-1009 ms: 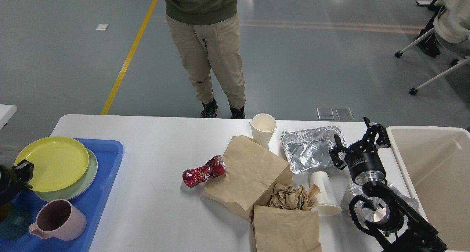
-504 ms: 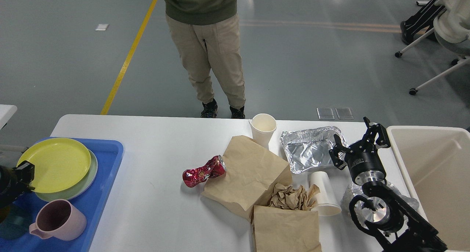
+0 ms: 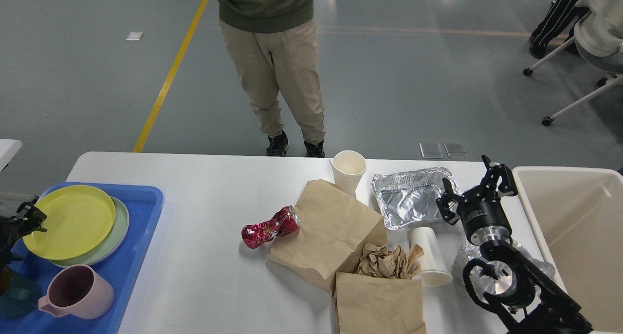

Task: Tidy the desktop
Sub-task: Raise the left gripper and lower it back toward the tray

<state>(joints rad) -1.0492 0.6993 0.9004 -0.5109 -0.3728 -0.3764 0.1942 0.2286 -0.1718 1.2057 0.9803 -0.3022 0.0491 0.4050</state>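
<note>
The right gripper (image 3: 474, 188) hovers with fingers spread wide, empty, right of centre, over the right rim of the crumpled foil tray (image 3: 413, 197). Pinching that rim and lifting it clear suits the beige bin (image 3: 574, 236) at right. The left gripper (image 3: 27, 214), far left, I cannot tell. Trash covers the white desktop (image 3: 194, 275) mid-frame

Crushed red can (image 3: 270, 226) beside brown paper bag (image 3: 327, 231); yellow plate (image 3: 69, 221) on blue tray (image 3: 127, 270)
</note>
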